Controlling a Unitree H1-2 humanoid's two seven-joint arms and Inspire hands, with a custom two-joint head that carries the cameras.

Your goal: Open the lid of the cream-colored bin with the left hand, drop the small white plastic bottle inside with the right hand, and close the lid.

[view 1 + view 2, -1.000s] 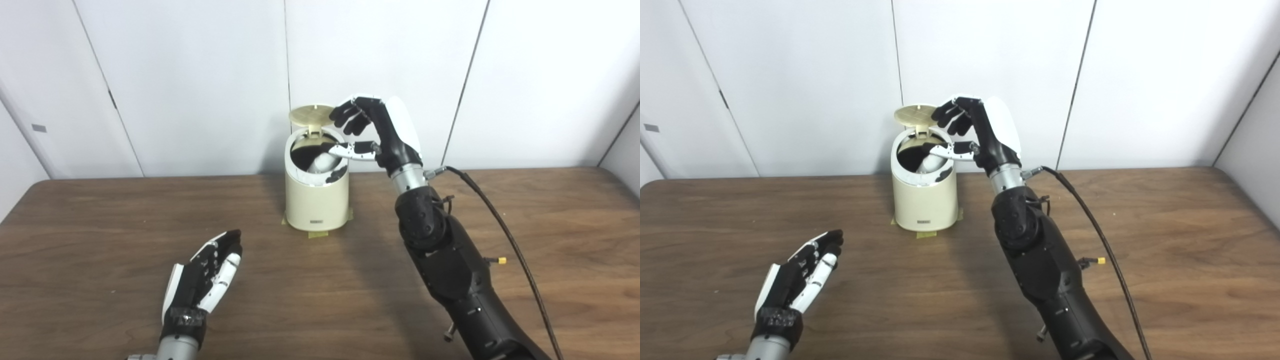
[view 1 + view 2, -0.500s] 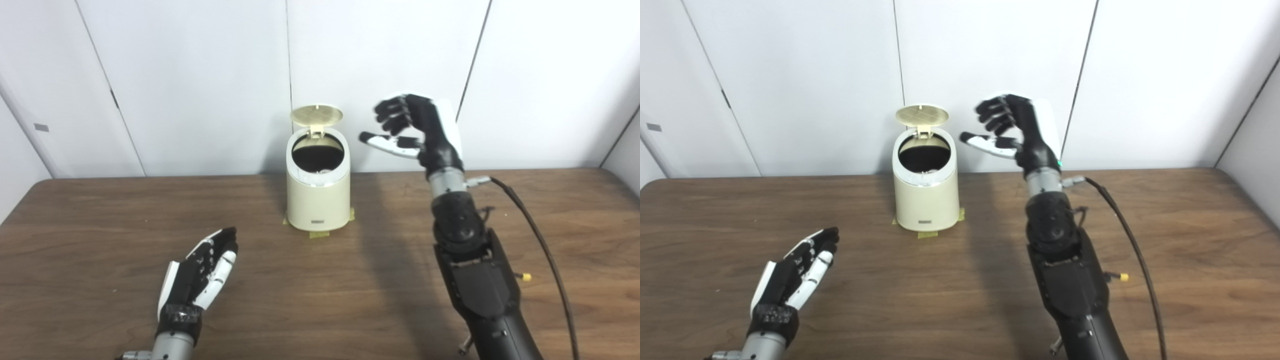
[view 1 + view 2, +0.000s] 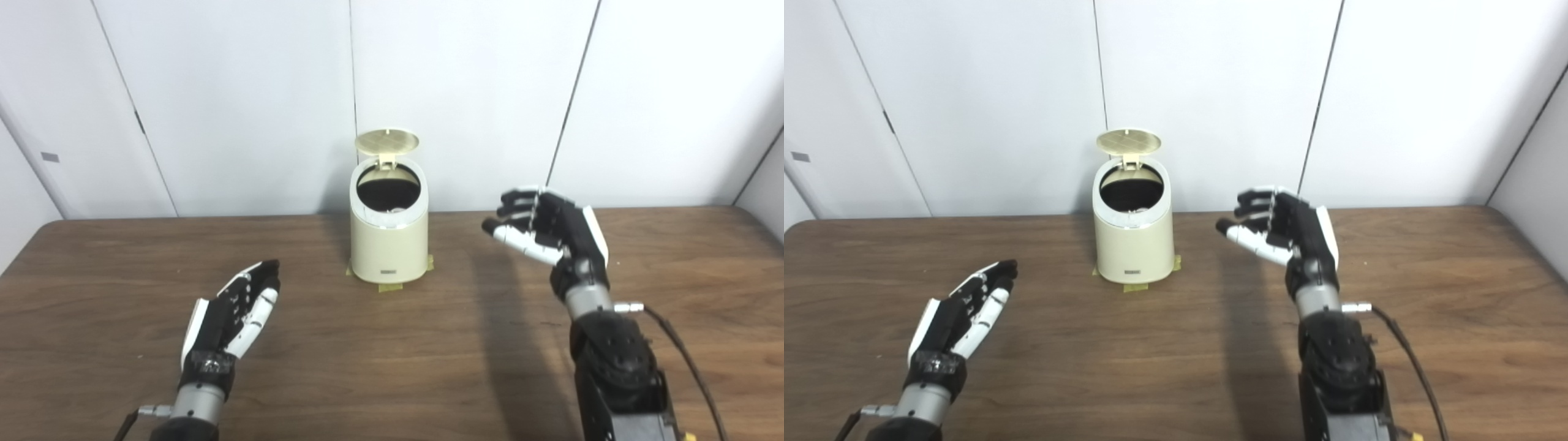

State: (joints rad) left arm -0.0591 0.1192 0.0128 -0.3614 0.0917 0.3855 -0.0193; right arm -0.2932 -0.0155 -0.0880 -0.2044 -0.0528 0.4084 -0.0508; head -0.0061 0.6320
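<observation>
1. Fingers (image 3: 517, 211) of the right hand (image 3: 551, 229), in the left eye view, are curled and hold nothing. The left hand (image 3: 229, 312) is partly open, well apart from the bin (image 3: 389, 236). The lid (image 3: 387, 141) stands upright; a careless swipe could tip the bin.
2. From the right eye view, a white trace inside the bin mouth (image 3: 1132, 190) may be the bottle; I cannot tell. A hard push on the lid could shift the bin on the table (image 3: 1176, 343).

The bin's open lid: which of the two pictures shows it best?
The right eye view, marginally: the lid stands upright over the bin, its ribbed underside visible. The left eye view shows nearly the same.
</observation>
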